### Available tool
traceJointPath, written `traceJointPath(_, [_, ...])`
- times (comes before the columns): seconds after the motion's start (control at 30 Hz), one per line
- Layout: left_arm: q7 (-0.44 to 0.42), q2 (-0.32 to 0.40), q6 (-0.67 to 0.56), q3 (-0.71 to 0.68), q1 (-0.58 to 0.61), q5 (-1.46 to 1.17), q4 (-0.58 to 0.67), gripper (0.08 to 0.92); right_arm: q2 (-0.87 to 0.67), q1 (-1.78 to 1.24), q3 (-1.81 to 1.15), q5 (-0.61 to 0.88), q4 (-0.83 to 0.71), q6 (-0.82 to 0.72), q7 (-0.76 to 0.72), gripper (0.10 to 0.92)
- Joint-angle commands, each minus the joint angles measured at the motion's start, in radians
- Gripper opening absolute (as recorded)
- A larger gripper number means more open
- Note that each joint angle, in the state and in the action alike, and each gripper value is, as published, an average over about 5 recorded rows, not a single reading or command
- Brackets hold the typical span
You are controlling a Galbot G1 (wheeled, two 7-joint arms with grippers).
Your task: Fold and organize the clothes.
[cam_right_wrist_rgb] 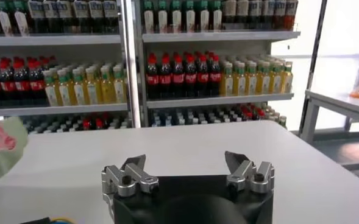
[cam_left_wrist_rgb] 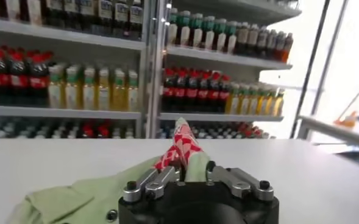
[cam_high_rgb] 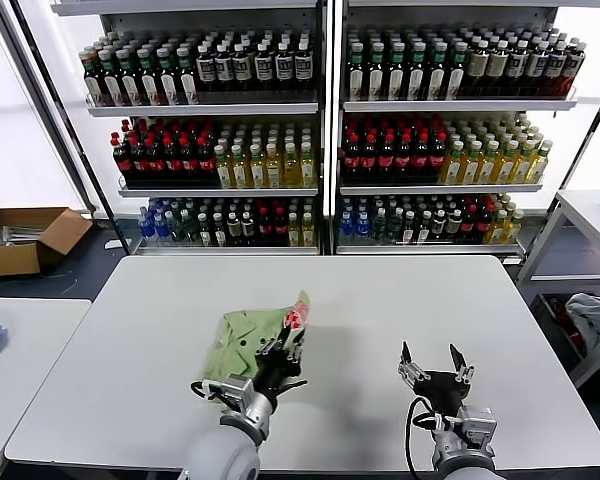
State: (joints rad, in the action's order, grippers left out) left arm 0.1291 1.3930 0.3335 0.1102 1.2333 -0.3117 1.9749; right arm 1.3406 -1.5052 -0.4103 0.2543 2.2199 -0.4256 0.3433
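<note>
The shirt (cam_high_rgb: 250, 335) lies crumpled on the white desk (cam_high_rgb: 130, 330), left of the desk's middle and toward its near edge, with its collar and small dark buttons facing up at the left part. Its right corner, bearing the red-and-white print (cam_high_rgb: 297, 316), stands up in a peak. The left claw (cam_high_rgb: 282, 352) is at the near side of the shirt, right below that peak; in the left wrist view the raised fabric (cam_left_wrist_rgb: 182, 149) rises between its 2 fingers (cam_left_wrist_rgb: 149, 182), which stand only slightly apart, and I cannot tell whether they are pinching the cloth or just beside it. The right claw (cam_high_rgb: 433, 362) hovers over bare desk well to the right of the shirt, its 2 fingers (cam_right_wrist_rgb: 130, 173) spread wide with nothing between them. Behind the desk, shelves (cam_high_rgb: 320, 105) carry rows of bottles, and a cardboard box (cam_high_rgb: 25, 238) sits on the floor beyond the desk's far left corner.
</note>
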Motion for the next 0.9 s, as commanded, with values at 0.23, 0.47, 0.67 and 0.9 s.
traceJointPath(0.23, [0.039,0.004,-0.048,0.040,0.014,-0.116,0.090,0.532,0.003,0.151,0.109,0.334,-0.081,-0.078,0.060,0.823])
traceJointPath(0.47, [0.103,-0.048,-0.001,0.188,0.051,-0.015,0.098,0.731,0.020,0.279,0.215,0.510,-0.182,-0.133,0.124,0.823])
traceJointPath(0.67, [0.116,-0.067,0.004,0.255,0.077,-0.005,0.101,0.819,0.057,0.325,0.270,0.513,-0.267,-0.136,0.163,0.823])
traceJointPath(0.9, [0.120,-0.070,0.004,0.277,0.086,0.000,0.098,0.823,0.074,0.329,0.274,0.508,-0.306,-0.139,0.203,0.797])
